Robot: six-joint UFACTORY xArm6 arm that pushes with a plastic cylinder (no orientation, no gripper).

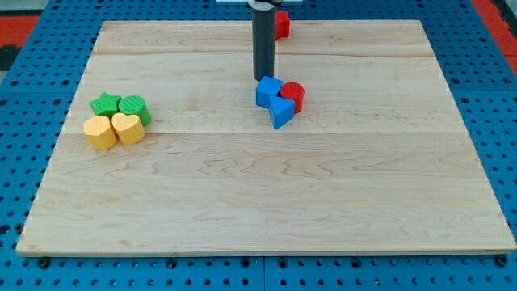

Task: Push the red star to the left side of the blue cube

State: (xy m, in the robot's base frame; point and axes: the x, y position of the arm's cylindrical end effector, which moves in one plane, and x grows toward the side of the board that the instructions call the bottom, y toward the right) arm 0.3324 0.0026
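Note:
A red block [282, 24], probably the red star, sits at the board's top edge, partly hidden behind my rod. The blue cube [267, 91] lies a little above the board's middle, touching a red cylinder [293, 95] on its right and a blue wedge-shaped block [282, 112] at its lower right. My tip [263, 78] rests on the board just above the blue cube, nearly touching its top edge. The red block lies well above the tip, at the view's top.
A cluster sits at the view's left: a green star [105, 103], a green rounded block [134, 107], a yellow block [100, 132] and a yellow heart [128, 128]. The wooden board [258, 210] lies on a blue perforated table.

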